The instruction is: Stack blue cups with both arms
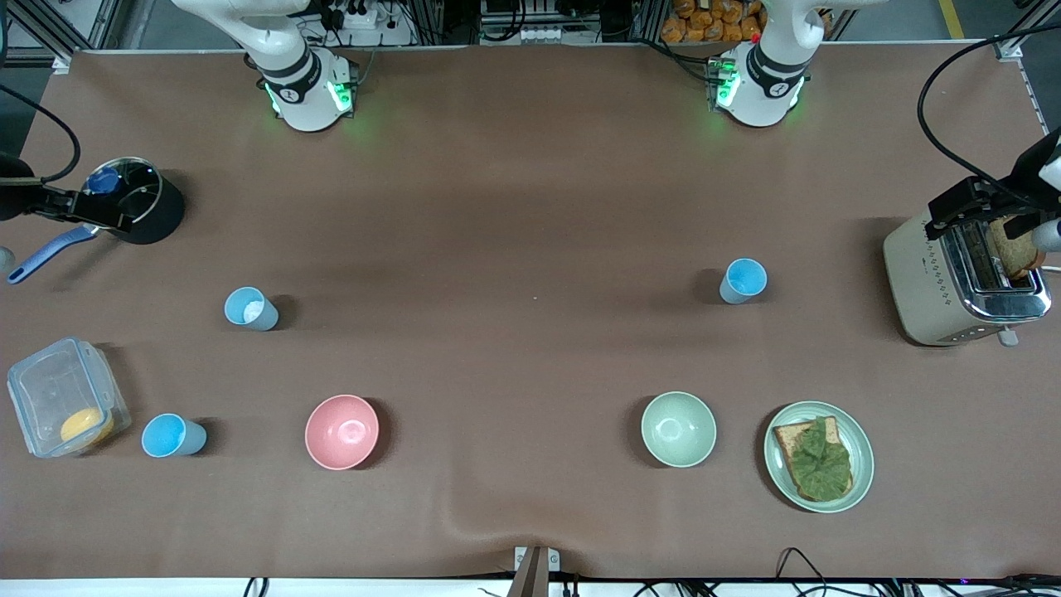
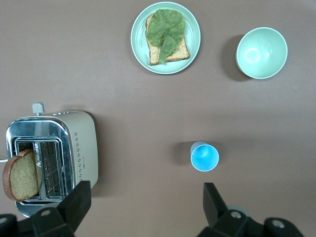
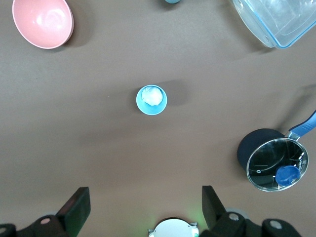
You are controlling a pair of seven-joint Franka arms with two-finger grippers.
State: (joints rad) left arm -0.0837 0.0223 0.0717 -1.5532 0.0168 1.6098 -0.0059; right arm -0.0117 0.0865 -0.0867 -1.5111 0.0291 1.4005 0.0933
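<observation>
Bowls are sitting nearest the front camera, the pink bowl (image 1: 341, 431) and pale green bowl (image 1: 678, 429), clear of the cups. Three cups are standing upright, well apart: a paler blue cup (image 1: 249, 308) with whitish inside, a bright blue cup (image 1: 743, 280) near the toaster (image 1: 953, 282), another sky-blue cup (image 1: 170, 436) beside the clear container (image 1: 62, 396). Both arms are waiting high, left gripper (image 2: 143, 207) and right gripper (image 3: 145, 210) spread wide.

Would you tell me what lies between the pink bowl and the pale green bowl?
Nothing: in the front view only bare brown tabletop runs between the pink bowl and the pale green bowl.
</observation>
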